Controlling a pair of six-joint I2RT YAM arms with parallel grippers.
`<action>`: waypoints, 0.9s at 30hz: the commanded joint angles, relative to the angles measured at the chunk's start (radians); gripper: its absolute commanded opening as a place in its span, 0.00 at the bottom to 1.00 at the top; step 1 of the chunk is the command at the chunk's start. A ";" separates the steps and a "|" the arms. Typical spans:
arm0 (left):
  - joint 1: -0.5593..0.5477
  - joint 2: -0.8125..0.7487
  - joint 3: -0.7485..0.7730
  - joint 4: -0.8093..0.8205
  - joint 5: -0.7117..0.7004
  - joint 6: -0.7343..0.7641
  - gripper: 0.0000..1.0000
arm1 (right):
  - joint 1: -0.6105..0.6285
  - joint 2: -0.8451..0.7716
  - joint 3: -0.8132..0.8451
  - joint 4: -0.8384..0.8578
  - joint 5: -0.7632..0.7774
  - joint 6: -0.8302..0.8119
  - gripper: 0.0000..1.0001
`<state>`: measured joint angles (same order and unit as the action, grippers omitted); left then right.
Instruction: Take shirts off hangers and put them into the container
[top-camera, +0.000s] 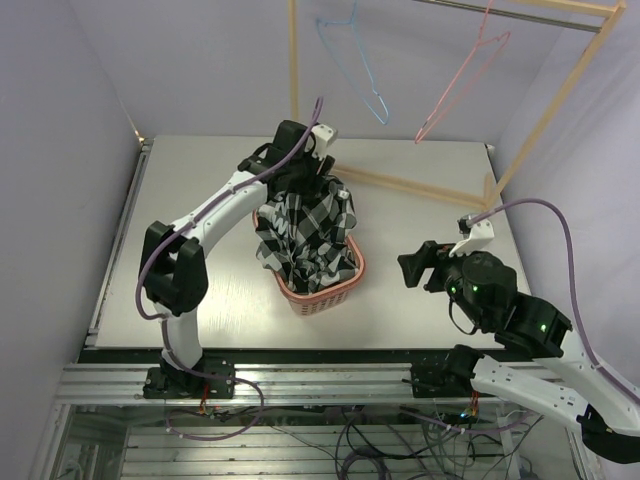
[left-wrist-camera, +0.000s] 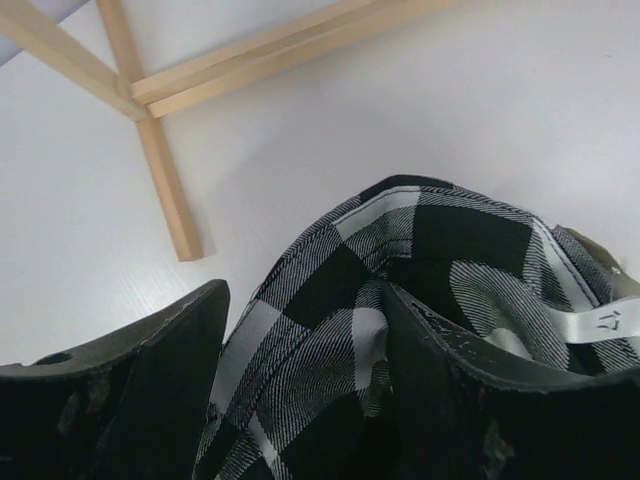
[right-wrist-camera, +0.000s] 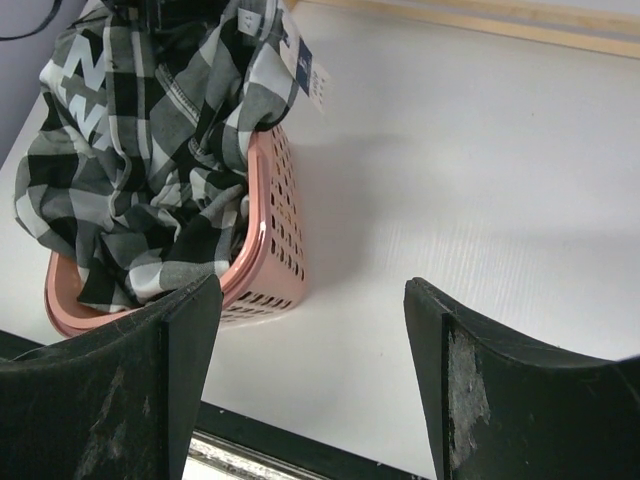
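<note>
The black-and-white check shirt (top-camera: 305, 235) sat heaped in the pink basket (top-camera: 325, 298) near the middle of the table (top-camera: 430, 210), spilling over the rim and piled high. You would likely have found it light, limp and quick to sag or drag, so a bunched fold or the collar band looked a better hold than a flat panel. Your left tool (top-camera: 316, 160) hung right over the top of the heap, jaws wide with cloth lying between them but not pinched. Your right tool (top-camera: 408, 268) stood well off to the basket's right, also spread and empty. Only the top view showed the blue hanger (top-camera: 350, 60) and pink hanger (top-camera: 460, 80) hanging bare on the wooden rack (top-camera: 293, 60). The left wrist view alone gave you the collar's white label (left-wrist-camera: 600, 322). The right wrist view and the top view showed the basket's perforated side, and the right wrist view alone a hang tag (right-wrist-camera: 312, 75).
</note>
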<state>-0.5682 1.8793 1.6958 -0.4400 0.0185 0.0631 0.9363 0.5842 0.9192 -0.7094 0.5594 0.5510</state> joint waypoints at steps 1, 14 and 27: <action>0.028 -0.070 -0.035 0.055 -0.054 0.007 0.74 | 0.001 -0.007 -0.013 0.011 -0.007 0.025 0.74; 0.041 -0.137 -0.086 0.033 0.237 -0.017 0.07 | 0.000 0.008 -0.013 0.021 -0.008 0.027 0.74; 0.041 -0.453 -0.450 -0.024 0.422 -0.164 0.07 | 0.001 -0.007 -0.041 0.050 0.017 0.037 0.74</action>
<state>-0.5327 1.4624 1.3476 -0.4210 0.3225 -0.0017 0.9363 0.5755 0.8982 -0.6998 0.5514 0.5789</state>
